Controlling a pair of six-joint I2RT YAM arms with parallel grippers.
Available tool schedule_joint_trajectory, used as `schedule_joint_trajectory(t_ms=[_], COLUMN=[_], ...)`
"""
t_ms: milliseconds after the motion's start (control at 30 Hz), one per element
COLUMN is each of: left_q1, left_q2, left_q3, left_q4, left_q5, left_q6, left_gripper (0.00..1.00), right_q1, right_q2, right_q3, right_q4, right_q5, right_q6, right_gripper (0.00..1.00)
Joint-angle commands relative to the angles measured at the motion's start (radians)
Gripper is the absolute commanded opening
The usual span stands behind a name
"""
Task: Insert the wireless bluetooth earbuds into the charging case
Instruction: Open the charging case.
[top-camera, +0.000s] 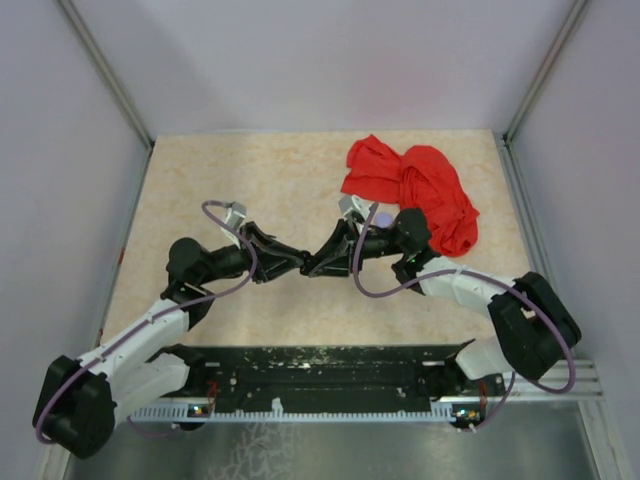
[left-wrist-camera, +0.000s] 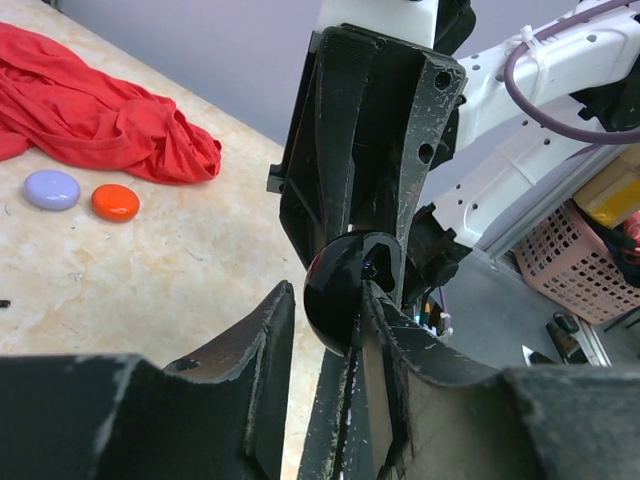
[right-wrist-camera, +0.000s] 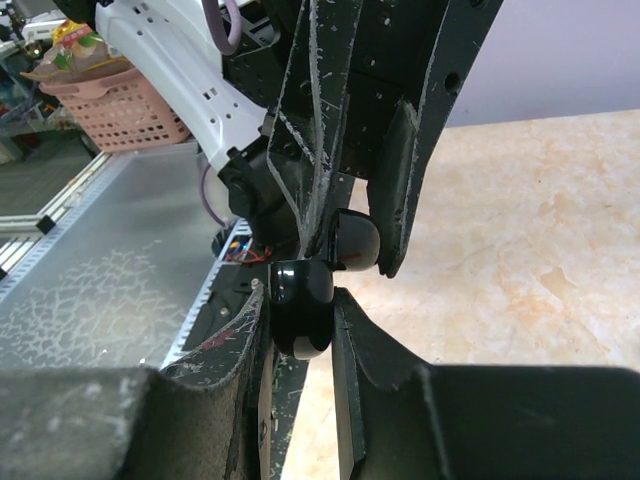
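From above, the case shows as a small black blob: the left gripper (left-wrist-camera: 332, 310) and right gripper (right-wrist-camera: 300, 300) meet tip to tip over the middle of the table (top-camera: 250, 190), and their black fingers partly cover it. The wrist views show it best.

The right wrist view shows the right jaws nearly closed, pinching a glossy black puck, the case (right-wrist-camera: 300, 305), in the air. Just above it a second black dome sits between the left fingers (right-wrist-camera: 398, 170). It may be the case's other half, though the join between the two is hidden.

The left wrist view shows that dome in the narrow gap between the left jaws, with the left-hand jaw clear of it. The right gripper blocks what lies behind it.

This view alone shows an orange disc (left-wrist-camera: 115, 202) beside a lavender disc (left-wrist-camera: 51, 189), near the red cloth (left-wrist-camera: 100, 110). A dark speck (left-wrist-camera: 3, 303) at the left edge is cut off and too small to name.
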Motion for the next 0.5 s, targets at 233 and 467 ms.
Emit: schedule_joint_trajectory(t_ms=[233,467], left_q1=[0.003,0.003], left_q2=[-0.009,-0.085], left_q3=[0.022,0.067], left_q4=[0.024,-0.216], left_q5=[0.022,-0.046], left_q6=[0.002,0.134], left_gripper=[0.13,0.05], right_q1=[0.001,-0.001], right_q2=[0.009,0.011], right_q3=[0.008,0.011], right_q4=[0.095,0.052], right_q5=[-0.034,-0.019], right_q6=[0.024,0.000], right_gripper=[0.00,0.28])
